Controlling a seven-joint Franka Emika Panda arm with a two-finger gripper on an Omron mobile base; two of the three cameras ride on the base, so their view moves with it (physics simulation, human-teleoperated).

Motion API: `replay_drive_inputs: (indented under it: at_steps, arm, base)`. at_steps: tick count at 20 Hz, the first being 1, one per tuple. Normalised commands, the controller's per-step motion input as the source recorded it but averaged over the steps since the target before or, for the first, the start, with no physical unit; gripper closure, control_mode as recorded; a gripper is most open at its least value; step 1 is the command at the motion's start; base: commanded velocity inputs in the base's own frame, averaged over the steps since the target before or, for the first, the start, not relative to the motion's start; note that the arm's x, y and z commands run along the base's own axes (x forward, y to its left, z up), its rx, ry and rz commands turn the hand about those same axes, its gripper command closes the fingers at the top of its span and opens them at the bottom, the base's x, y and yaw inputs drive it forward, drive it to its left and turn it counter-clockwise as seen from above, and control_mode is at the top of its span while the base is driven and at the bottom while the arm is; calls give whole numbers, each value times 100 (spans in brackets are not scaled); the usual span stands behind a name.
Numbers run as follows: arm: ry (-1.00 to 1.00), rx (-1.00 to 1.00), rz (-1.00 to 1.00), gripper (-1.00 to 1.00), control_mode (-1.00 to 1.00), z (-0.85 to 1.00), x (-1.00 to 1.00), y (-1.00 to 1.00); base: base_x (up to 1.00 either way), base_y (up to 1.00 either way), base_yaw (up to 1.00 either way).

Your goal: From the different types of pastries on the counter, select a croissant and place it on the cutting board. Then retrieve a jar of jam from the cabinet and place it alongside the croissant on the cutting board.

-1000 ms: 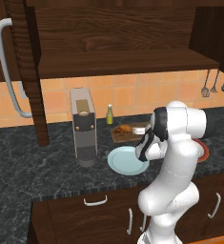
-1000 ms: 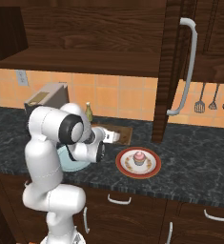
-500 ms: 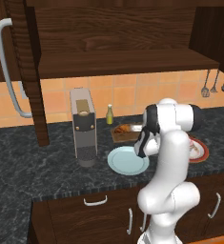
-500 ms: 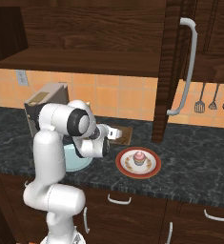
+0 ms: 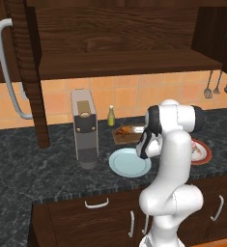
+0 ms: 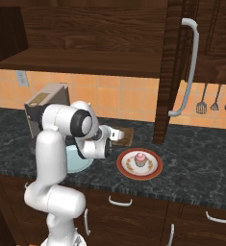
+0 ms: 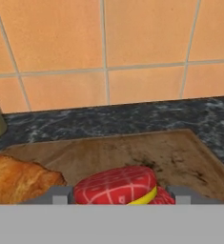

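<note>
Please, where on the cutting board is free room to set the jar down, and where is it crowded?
Bare wood on the board lies between the jar's red lid and the tiled wall side, and along its right edge. The left part is crowded: the croissant lies there, close beside the jar.

Orange tiled wall (image 5: 134, 94) behind dark wood drawer fronts (image 6: 133, 211) below.

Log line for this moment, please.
phase: placing jam | gripper: shut on jar of jam, over cutting board | croissant: on board, beside jar | cabinet: open
</note>
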Motion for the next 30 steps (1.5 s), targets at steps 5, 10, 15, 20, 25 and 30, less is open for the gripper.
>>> replay_drive_inputs:
  at_steps: [5, 10, 15, 20, 25, 30]
  arm:
    - [-3, 0, 0, -100, -100, -26, 0, -1]
    - [-2, 0, 0, -100, -100, -12, 0, -5]
    - [-4, 0, -1, -100, -100, -7, 0, -3]
    - [-6, 0, 0, -100, -100, 3, -8, 0]
    - [-8, 0, -1, -100, -100, 38, -39, -13]
    - [-10, 0, -2, -100, -100, 48, -61, -22]
  base:
    - [0, 0, 0]
    - [0, 0, 0]
    - [0, 0, 0]
    - [0, 0, 0]
    - [0, 0, 0]
    - [0, 0, 0]
